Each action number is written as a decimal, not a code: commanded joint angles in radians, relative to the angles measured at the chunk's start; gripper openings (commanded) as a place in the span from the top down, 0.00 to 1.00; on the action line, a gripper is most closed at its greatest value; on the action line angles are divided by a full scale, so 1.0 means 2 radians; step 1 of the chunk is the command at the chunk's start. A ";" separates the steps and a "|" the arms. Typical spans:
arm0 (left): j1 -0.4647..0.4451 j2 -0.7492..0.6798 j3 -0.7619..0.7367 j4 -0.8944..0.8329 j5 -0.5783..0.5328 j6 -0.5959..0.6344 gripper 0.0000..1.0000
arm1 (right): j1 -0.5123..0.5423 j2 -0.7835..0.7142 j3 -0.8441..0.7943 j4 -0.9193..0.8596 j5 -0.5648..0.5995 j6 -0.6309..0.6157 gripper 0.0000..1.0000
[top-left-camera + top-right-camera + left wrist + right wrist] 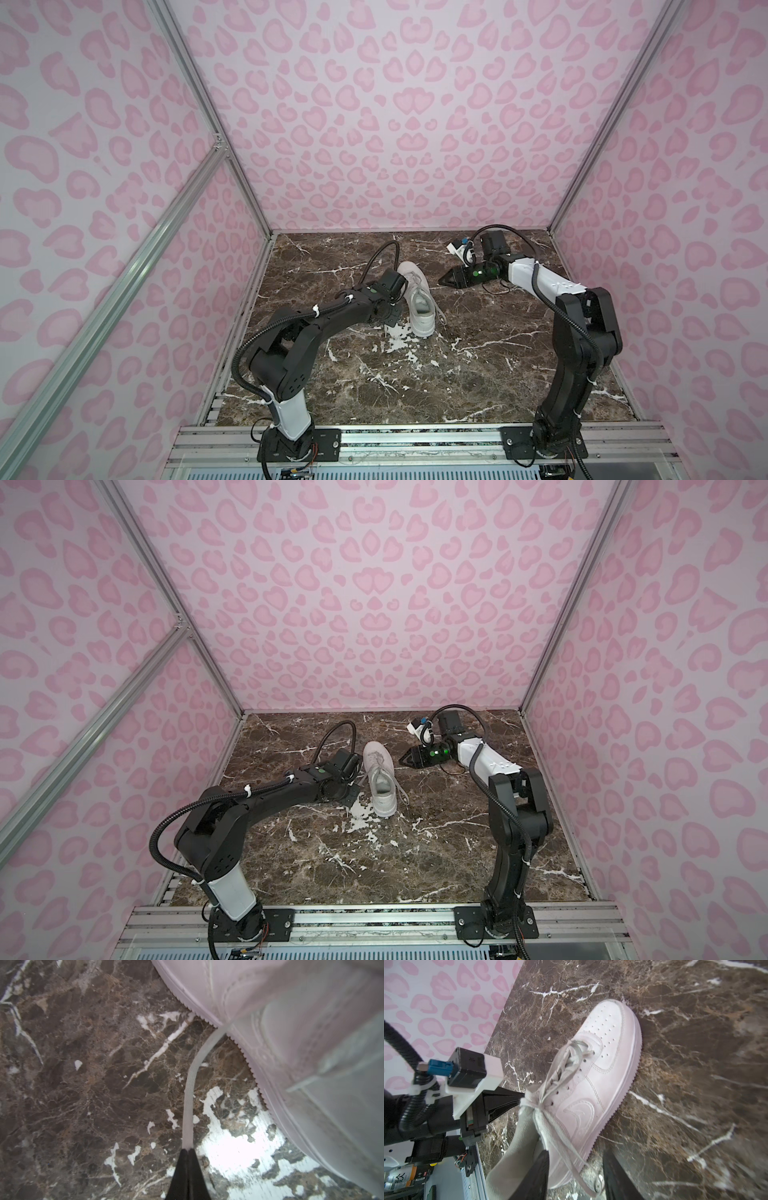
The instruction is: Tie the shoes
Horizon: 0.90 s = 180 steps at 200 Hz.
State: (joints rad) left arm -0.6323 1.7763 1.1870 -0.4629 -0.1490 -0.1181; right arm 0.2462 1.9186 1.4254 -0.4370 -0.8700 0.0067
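Left wrist view: the left gripper [188, 1152], its fingers pressed together, pinches a flat pale lace [190, 1093] at the very tips. The lace runs ahead of them in a gentle curve over the marble-patterned table [83, 1084] to the side of the white shoe [291, 1022] just beyond. A hold so near the tips probably leaves most of the lace free to be drawn out and led across. In both top views the shoe [417, 303] stands on its sole between the two grippers, close beside the left one, heel toward the arms' bases. The right wrist view shows the right gripper [576, 1153] near the shoe with its fingers spread, holding nothing. The second lace [566, 1142] trails from the top eyelets, where the two laces appear to cross, down over the shoe's side, and its end shows between those spread fingers, untouched. That placing reads as a line-up for taking the second lace, so that each arm has one end. No bow is formed yet, and the tying looks to be at an early stage.
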 commanded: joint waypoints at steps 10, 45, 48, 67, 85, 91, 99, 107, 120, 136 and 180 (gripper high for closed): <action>0.023 0.003 0.026 -0.017 0.017 0.024 0.97 | 0.024 0.043 0.057 0.024 0.010 0.054 0.55; 0.050 0.004 0.056 -0.022 0.031 0.037 0.97 | 0.043 0.097 0.128 -0.011 0.006 0.060 0.53; 0.052 0.004 0.060 -0.023 0.031 0.039 0.97 | 0.045 0.100 0.133 -0.014 0.006 0.059 0.53; 0.061 0.010 0.076 -0.028 0.037 0.046 0.97 | 0.055 0.119 0.161 -0.033 0.007 0.053 0.53; 0.069 0.013 0.093 -0.030 0.042 0.050 0.97 | 0.060 0.131 0.175 -0.040 0.014 0.054 0.53; 0.070 0.014 0.096 -0.030 0.043 0.051 0.97 | 0.061 0.135 0.179 -0.041 0.014 0.054 0.54; 0.073 0.015 0.099 -0.030 0.043 0.053 0.96 | 0.063 0.140 0.185 -0.043 0.011 0.053 0.55; 0.076 0.015 0.102 -0.030 0.044 0.054 0.97 | 0.065 0.146 0.193 -0.050 0.010 0.052 0.56; 0.081 0.016 0.109 -0.029 0.048 0.054 0.97 | 0.069 0.157 0.208 -0.067 0.015 0.047 0.57; 0.087 0.021 0.124 -0.030 0.052 0.057 0.97 | 0.070 0.166 0.220 -0.082 0.020 0.042 0.62; 0.097 0.049 0.184 -0.048 0.059 0.072 0.97 | 0.067 0.154 0.199 -0.053 0.003 0.061 0.86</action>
State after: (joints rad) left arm -0.4450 1.8465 1.4956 -0.5327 -0.0490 -0.0032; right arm 0.3840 2.2425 1.8572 -0.5777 -0.8356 0.1043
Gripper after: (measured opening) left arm 0.049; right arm 0.202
